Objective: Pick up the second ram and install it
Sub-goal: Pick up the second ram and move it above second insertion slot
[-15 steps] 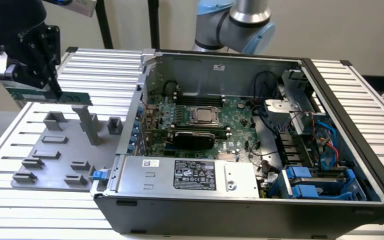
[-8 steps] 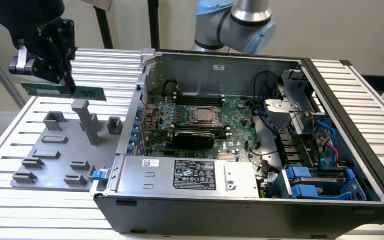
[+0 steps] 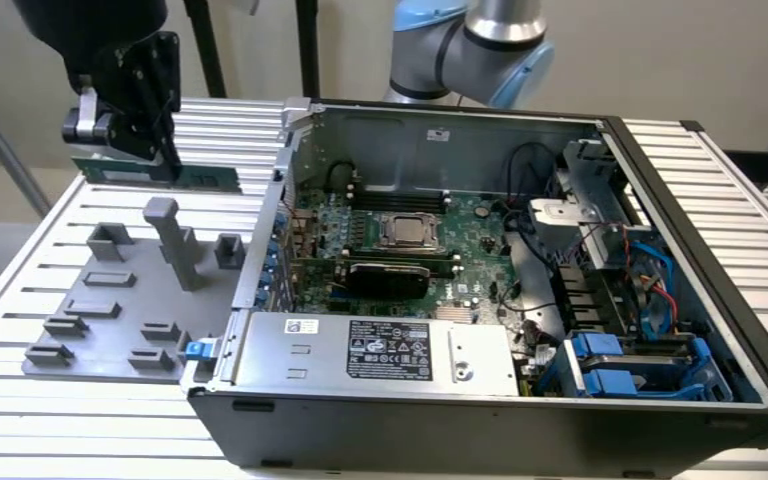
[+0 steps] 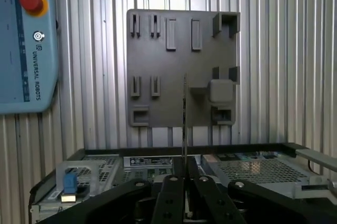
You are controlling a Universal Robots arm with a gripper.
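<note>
**Second ram gripped, outside the case**

From my seat at the remote desk, starting at the exterior view's left: the gripper hangs over the far edge of the grey fixture plate, its fingers clamped on the green strip. The strip lies roughly level with its long side across the view, and its ends stick out past both sides of the fingers. I see it above the plate rather than seated in any of the plate's blocks. A tall grey post stands upright on the plate, nearer the camera than the strip. Plate and everything else sit on a slatted aluminium table.

Further right is the open computer case, lying on its side just beside the plate. Inside it I can make out the green motherboard with its processor socket, and the silver power supply along the near wall. At the exterior view's right end sit the blue drive caddies. The arm rises behind the case.

Through the wrist camera the strip shows edge-on, a thin line running out from between the gripper fingers, with the fixture plate behind it. The case is in that picture too, along with the teach pendant and its red stop button.
</note>
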